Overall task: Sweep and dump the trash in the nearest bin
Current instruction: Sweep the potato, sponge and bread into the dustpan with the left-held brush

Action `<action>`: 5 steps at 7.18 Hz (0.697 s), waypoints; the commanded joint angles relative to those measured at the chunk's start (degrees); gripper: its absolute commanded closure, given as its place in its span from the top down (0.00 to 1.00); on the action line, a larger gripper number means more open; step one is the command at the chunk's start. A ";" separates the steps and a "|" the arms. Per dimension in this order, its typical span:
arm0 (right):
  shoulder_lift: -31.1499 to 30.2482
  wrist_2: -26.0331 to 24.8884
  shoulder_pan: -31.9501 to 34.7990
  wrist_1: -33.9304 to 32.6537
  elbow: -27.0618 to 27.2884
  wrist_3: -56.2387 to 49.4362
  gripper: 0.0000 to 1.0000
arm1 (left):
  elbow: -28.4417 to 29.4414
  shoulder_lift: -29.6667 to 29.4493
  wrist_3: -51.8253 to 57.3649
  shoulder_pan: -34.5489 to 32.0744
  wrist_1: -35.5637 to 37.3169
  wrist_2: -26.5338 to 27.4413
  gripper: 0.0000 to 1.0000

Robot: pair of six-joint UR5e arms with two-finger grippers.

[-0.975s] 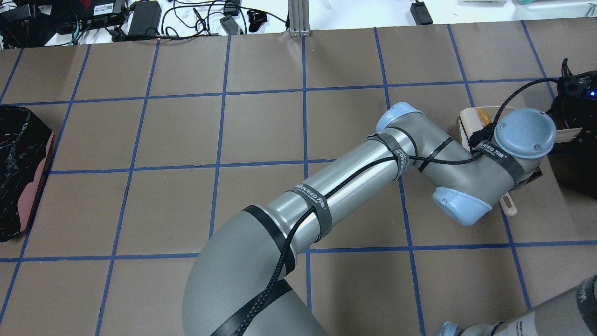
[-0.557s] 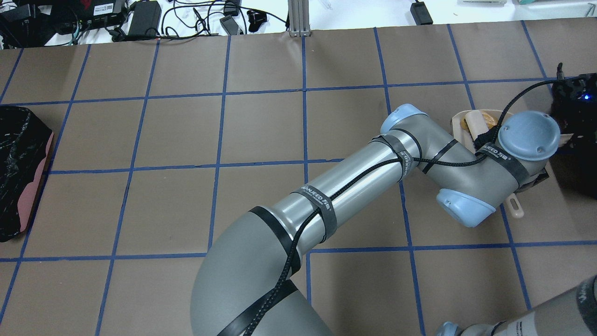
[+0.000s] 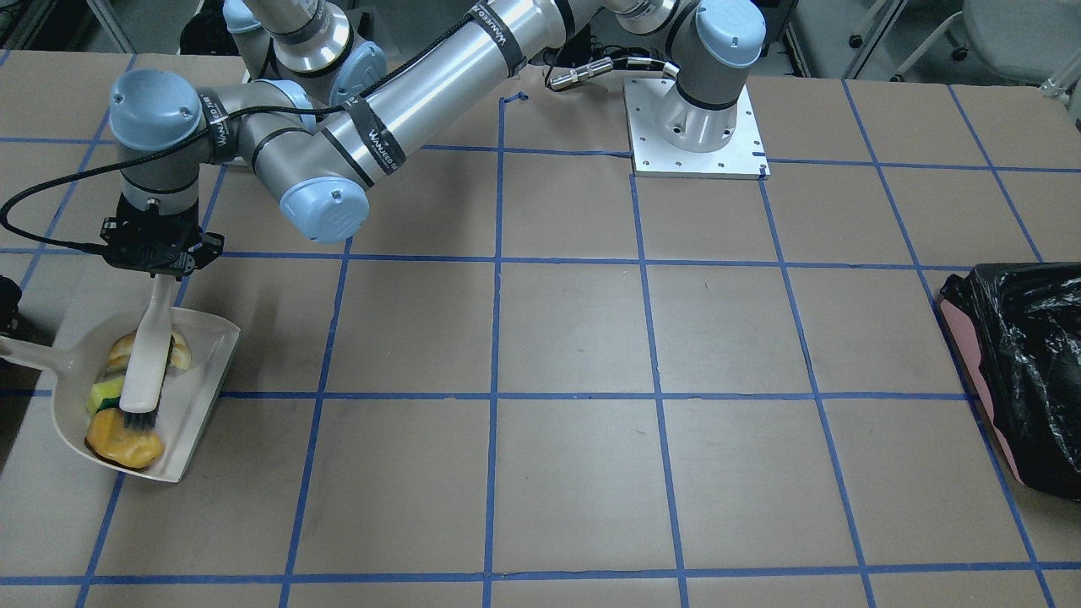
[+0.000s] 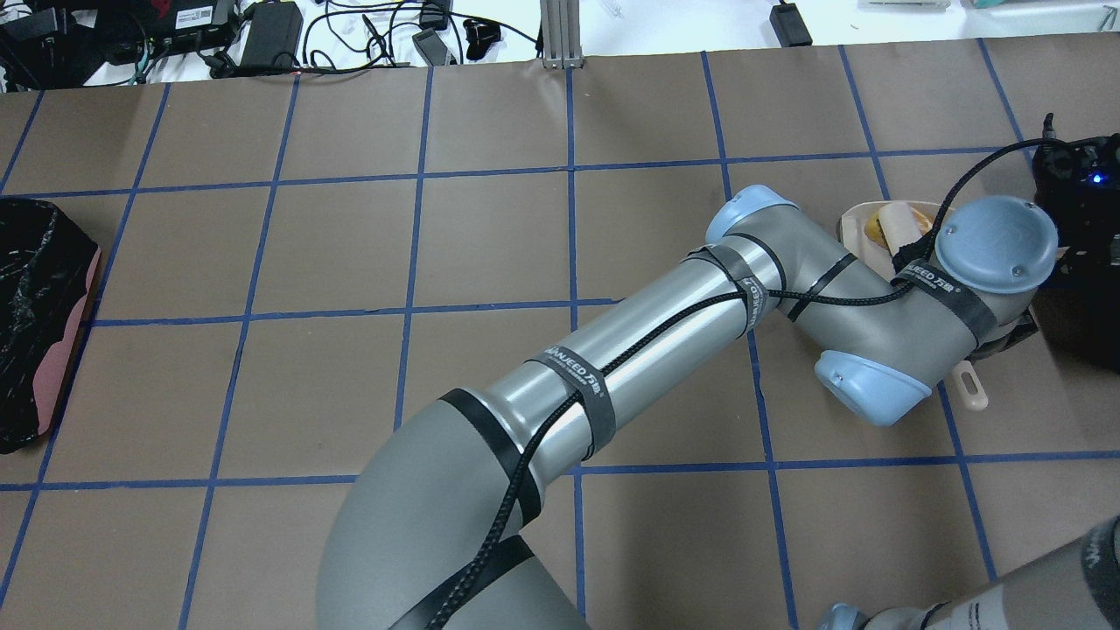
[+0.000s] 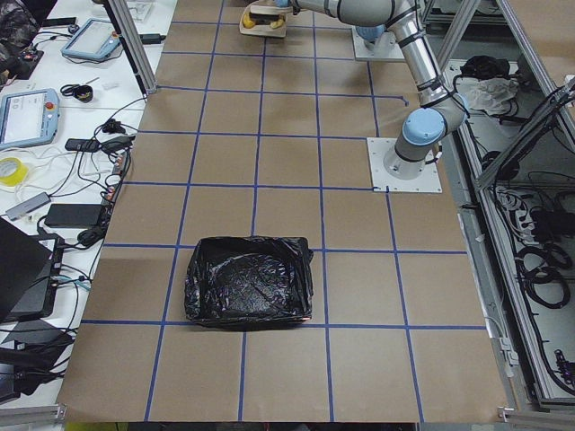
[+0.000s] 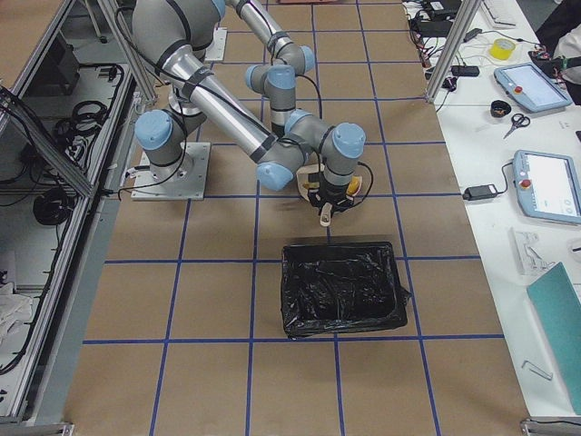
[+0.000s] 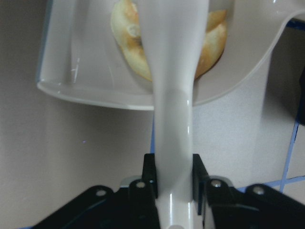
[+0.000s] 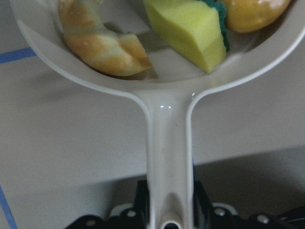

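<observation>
Sitting in white dustpan (image 3: 198, 380): croissant (image 8: 102, 45), yellow-green sponge (image 8: 190, 28) & glossy bread roll (image 8: 252, 12), side by side. Brush (image 3: 148, 363) lies over pan, bristles at the roll. Left end effector (image 7: 174, 177) pinches brush handle; right end effector (image 8: 169, 200) pinches dustpan handle. All at worktop (image 3: 574, 338) right end, near black-bagged bin (image 6: 343, 286).

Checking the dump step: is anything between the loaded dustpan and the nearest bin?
Nothing visible lies between the dustpan and the bin; only the brush, held by the left gripper, rests on the bread roll.
</observation>
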 commanded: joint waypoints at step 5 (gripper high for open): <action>-1.02 10.57 -2.27 10.00 -5.42 -0.67 0.00 | -13.78 15.69 6.56 13.72 -12.85 2.07 0.00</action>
